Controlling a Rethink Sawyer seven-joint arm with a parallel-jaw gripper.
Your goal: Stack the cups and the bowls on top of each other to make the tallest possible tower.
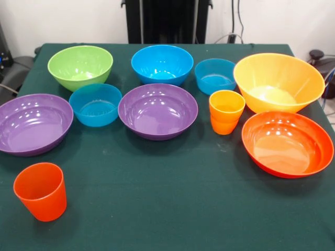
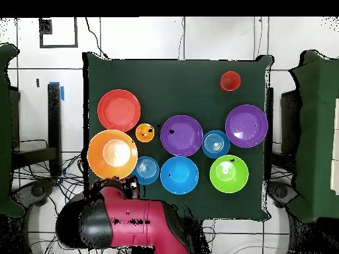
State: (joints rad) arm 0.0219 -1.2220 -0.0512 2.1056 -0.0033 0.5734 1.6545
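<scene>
All cups and bowls stand apart and upright on the green table; no tower shows. The back row holds a lime green bowl (image 1: 80, 66), a medium blue bowl (image 1: 162, 64), a small blue bowl (image 1: 215, 75) and the large yellow-orange bowl (image 1: 278, 82). In front of them are two purple bowls (image 1: 32, 123) (image 1: 157, 110), another small blue bowl (image 1: 96, 104), the yellow-orange cup (image 1: 226, 111) and the red-orange bowl (image 1: 287, 143). The red-orange cup (image 1: 41, 191) stands alone near the front left. My gripper (image 2: 128, 190) shows only overhead, drawn back at the table edge beside the yellow-orange bowl (image 2: 112, 153).
The red and black arm (image 2: 126, 221) is folded over its base just off the table's edge. A wide stretch of green cloth (image 1: 167, 209) lies between the red-orange cup and the red-orange bowl. Cables and dark chairs surround the table.
</scene>
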